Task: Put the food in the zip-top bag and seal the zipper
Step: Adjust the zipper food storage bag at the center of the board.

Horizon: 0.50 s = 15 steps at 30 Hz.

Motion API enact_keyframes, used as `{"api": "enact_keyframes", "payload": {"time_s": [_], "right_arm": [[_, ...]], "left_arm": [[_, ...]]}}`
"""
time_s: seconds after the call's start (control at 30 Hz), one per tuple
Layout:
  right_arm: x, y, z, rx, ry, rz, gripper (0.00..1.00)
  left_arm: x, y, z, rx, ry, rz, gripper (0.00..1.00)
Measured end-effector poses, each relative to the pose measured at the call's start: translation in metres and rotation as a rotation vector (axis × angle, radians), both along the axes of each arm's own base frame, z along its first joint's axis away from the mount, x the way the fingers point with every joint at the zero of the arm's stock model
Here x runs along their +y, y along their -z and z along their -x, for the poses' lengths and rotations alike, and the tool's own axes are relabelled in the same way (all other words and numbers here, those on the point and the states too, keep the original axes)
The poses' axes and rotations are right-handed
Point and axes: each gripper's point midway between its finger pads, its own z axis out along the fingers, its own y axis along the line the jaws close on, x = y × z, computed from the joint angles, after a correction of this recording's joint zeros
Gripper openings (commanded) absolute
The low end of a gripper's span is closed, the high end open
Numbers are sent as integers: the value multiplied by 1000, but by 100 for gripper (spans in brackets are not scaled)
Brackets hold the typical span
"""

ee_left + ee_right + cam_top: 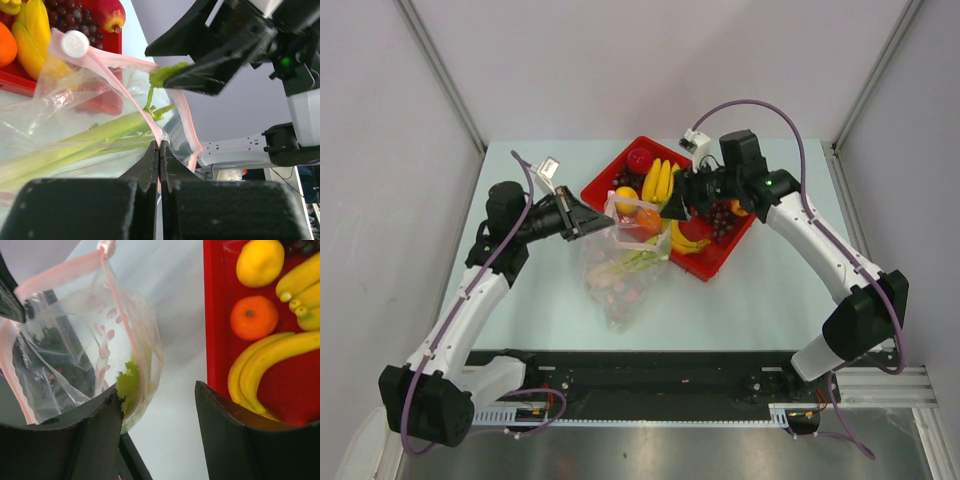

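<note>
1. Firstly, at the far left, the left gripper (159, 147) was pinched tight on the zipper (60, 271), holding that pink edge up so the mouth gaped.
2. The zip-top bag (620, 275) hung from the left gripper just left of the red tray (620, 160), with the leek-like stalk (85, 142) already inside. The film looked thin, limp and slippery, so the stiffer pink strip seemed the one sound place to take hold.
3. The right gripper (157, 390) hovered over the bag's mouth with its jaws apart and nothing between them, the stalk's leafy end just beside one finger.
4. Rightward, bananas (270, 365), an orange (253, 317), a lemon (260, 262) and grapes (723, 220) sat in the tray. All looked light and smooth-skinned. Each was probably best pinched across its middle, and the grapes gently, since they seemed likeliest to bruise or shed.
</note>
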Motion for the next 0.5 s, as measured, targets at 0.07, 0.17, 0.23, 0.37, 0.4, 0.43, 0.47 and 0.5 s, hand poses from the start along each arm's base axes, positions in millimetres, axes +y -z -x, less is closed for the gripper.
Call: {"api": "enact_keyframes", "payload": {"time_s": [0.07, 0.17, 0.23, 0.37, 0.4, 0.43, 0.47, 0.5], "right_arm": [[-9, 9, 0, 45, 3, 2, 66], [-18, 10, 4, 86, -9, -24, 77], [-20, 10, 11, 112, -28, -37, 79], [-5, 8, 41, 151, -119, -39, 69], [-1, 9, 50, 163, -142, -33, 67], [3, 10, 58, 166, -163, -26, 64], [5, 10, 65, 166, -184, -19, 61], [7, 10, 73, 169, -203, -11, 60]], "left_arm": [[1, 0, 3, -7, 2, -9, 0], [2, 1, 4, -18, 2, -20, 0], [3, 2, 6, -24, 2, -26, 0], [4, 3, 8, -36, 0, -36, 0], [4, 3, 8, -37, 0, -37, 1], [4, 3, 8, -37, -2, -39, 0], [5, 4, 8, -38, -4, -42, 0], [5, 5, 8, -36, -5, -45, 0]]}}
